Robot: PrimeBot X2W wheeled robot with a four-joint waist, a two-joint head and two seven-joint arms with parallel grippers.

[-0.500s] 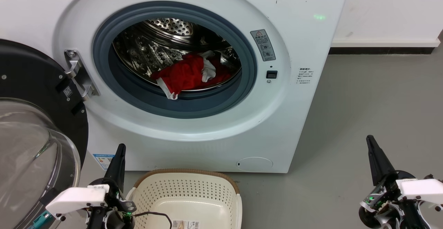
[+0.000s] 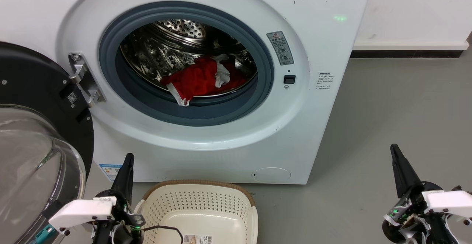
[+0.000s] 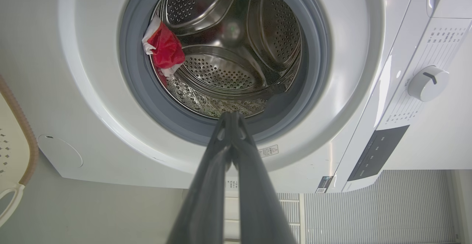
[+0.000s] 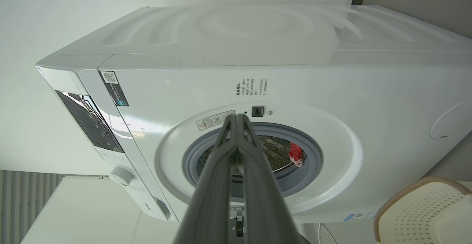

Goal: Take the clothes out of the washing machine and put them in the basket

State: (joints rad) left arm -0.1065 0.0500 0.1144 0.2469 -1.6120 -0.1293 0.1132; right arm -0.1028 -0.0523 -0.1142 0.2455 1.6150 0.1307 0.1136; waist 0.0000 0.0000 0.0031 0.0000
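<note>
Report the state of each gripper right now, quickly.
The left gripper is closed, holding nothing.
The right gripper is closed, holding nothing.

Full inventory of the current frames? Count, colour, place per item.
washing machine: 1, white, centre, porthole facing the robot
door: 1, black frame with glass, swung open at left
drum: 1, perforated steel, behind the grey ring
clothes: one bunch, red with white trim, low in the drum near the front
basket: 1, cream with brown rim, on the floor before the machine, no clothes seen in it
dial: 1, white, on the control panel
floor: grey
left gripper: dark fingers, shut, lower left beside the basket
right gripper: dark fingers, shut, lower right
</note>
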